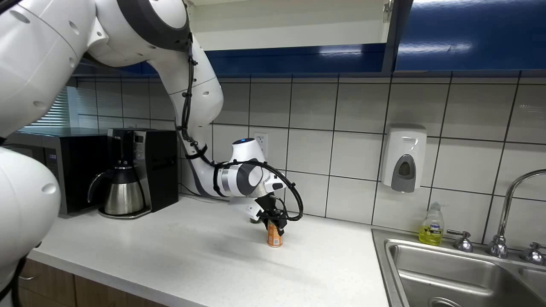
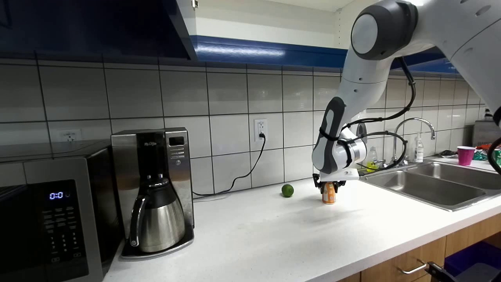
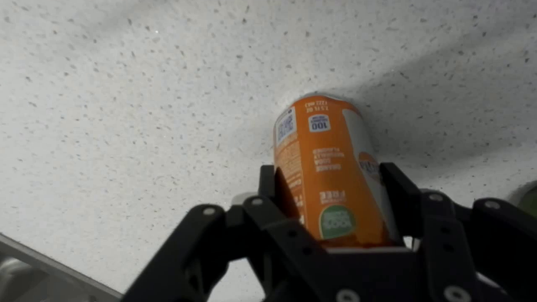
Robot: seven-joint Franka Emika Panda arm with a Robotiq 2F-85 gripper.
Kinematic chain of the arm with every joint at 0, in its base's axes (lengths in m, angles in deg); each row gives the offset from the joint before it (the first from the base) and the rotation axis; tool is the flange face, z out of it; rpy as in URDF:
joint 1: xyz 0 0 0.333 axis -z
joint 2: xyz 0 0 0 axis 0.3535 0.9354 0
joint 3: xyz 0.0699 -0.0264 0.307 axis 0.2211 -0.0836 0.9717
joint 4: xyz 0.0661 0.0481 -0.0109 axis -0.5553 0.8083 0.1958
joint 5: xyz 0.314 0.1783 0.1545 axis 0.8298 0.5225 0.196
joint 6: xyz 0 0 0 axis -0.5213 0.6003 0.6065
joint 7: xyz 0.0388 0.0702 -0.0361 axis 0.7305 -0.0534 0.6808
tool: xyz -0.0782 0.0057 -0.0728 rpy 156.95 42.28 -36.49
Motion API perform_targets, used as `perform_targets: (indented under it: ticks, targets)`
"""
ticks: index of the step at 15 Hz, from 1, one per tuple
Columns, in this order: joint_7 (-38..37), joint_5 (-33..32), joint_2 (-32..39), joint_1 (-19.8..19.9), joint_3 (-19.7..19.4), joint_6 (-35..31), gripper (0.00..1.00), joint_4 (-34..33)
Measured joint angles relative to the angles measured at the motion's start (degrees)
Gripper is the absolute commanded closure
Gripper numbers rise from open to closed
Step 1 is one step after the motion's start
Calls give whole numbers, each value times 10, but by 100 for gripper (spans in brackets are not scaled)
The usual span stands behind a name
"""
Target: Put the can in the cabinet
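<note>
The orange can (image 1: pixel 274 239) stands upright on the white counter; it also shows in an exterior view (image 2: pixel 329 197) and in the wrist view (image 3: pixel 323 142). My gripper (image 2: pixel 329 190) points down over the can from above. In the wrist view, the black fingers of the gripper (image 3: pixel 326 167) press against both sides of the can, with no clear gap. The can's top is hidden by the gripper. The cabinet (image 1: pixel 294 62) hangs on the wall above the counter; its blue frame and white open interior also show in an exterior view (image 2: pixel 266 53). My arm covers part of it.
A green lime (image 2: pixel 287 190) lies near the can by the tiled wall. A coffee maker with a steel pot (image 2: pixel 162 223) and a microwave (image 2: pixel 62 219) stand at one end. A sink (image 1: pixel 452 268), faucet (image 1: pixel 507 204) and soap bottle (image 1: pixel 432 226) are at the other.
</note>
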Motion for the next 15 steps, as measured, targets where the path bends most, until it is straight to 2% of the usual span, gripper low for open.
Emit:
perform_targets:
  ticks: [8,15]
  targets:
    - [0,2,-1,-7,-2,15,62,-5]
    - [1,-15,-55,-23,-1,121,62,2]
